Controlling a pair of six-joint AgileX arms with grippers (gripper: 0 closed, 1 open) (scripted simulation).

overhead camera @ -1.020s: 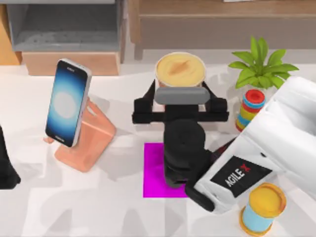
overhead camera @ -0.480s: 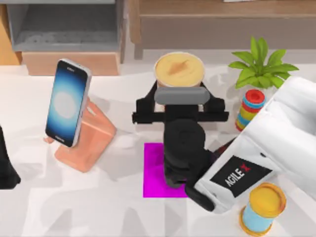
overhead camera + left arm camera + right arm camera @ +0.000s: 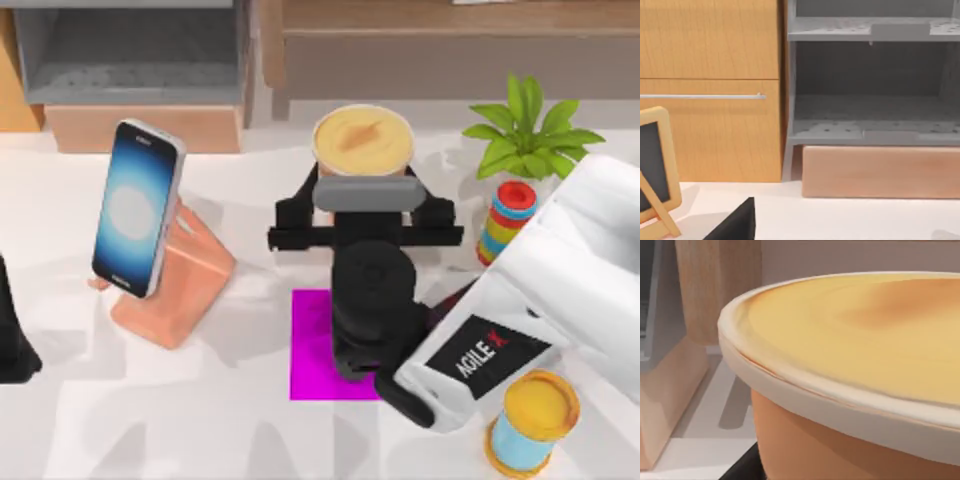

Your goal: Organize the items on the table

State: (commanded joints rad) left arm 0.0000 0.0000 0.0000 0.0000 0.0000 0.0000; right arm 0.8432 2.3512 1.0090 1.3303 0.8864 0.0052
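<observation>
White tabletop (image 3: 200,420) carries the items, with wooden cabinets and a grey shelf unit (image 3: 130,50) behind it. At mid-table, the right gripper (image 3: 365,195) straddles the orange cup (image 3: 364,142) just below its creamy top, one finger at each side; whether the fingers actually press the wall cannot be told. The cup stands beyond a magenta mat (image 3: 315,345) (probably its intended spot, hence the grasp). Left of it, the phone (image 3: 137,207) leans on a salmon stand (image 3: 185,280), screen facing up for viewing. The left arm (image 3: 12,330) is parked at the left edge. "AGILE X" is legible on the right arm.
</observation>
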